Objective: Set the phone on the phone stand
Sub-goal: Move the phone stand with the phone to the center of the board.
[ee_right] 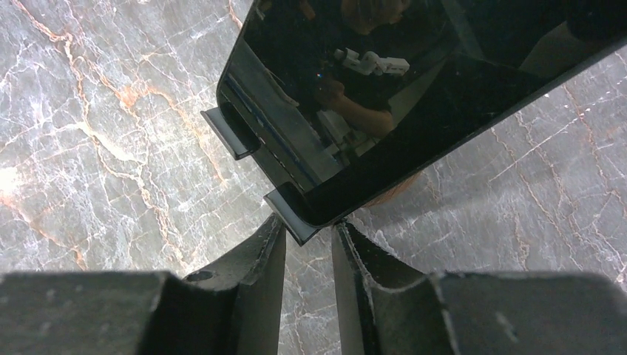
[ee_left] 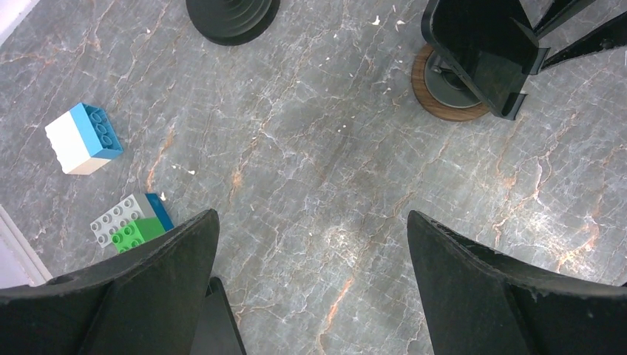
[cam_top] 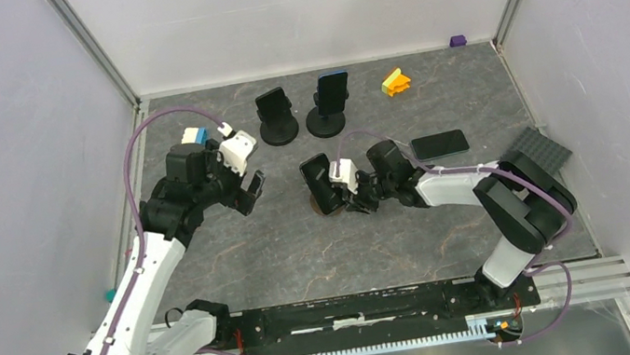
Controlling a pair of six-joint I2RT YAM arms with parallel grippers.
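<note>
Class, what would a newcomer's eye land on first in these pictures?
The dark phone propped on its stand at mid-table, with the right pincer at its lower corner. Then the left pincer, wide open to its left, and a second phone lying flat to the right.

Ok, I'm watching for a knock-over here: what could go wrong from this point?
1. The right gripper sits right at the stand lip and the phone corner; a nudge might slide the phone off.
2. The stand rests on a small round base, so a snag while retreating could topple it.
</note>
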